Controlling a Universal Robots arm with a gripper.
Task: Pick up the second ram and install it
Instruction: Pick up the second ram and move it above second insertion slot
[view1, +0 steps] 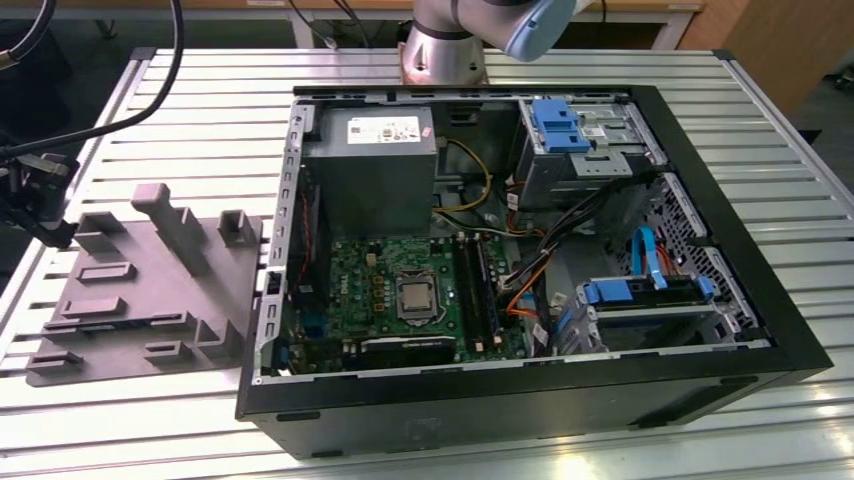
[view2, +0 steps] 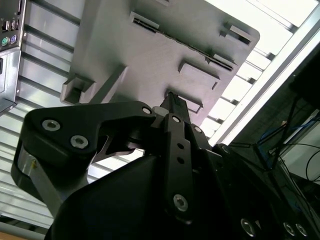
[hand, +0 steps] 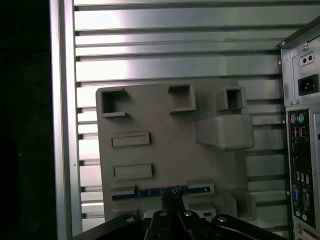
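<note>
In the exterior view the open black computer tower (view1: 534, 410) lies on its side on the ribbed aluminium worktop (view1: 200, 100). Its green motherboard (view1: 380, 270) is exposed, with the long black slot rails (view1: 471, 285) beside the processor. I cannot make out whether any stick sits in them. On the exterior view's left rests the grey plastic fixture plate (view1: 147, 290) with its upright blocks, and the arm's dark wrist end (view1: 34, 195) hangs high over its outer edge, cables trailing. In the first wrist view the second ram (hand: 145, 192), a long thin dark board with bluish chips, stands on edge in a slot of that plate. I judge both pick-up and install are yet to be done. The black pincer (hand: 172, 197) points straight down above the stick, drawn narrow with its tips together and holding nothing. In the second wrist view its tip hangs over the plate and appears clear of it.
</note>
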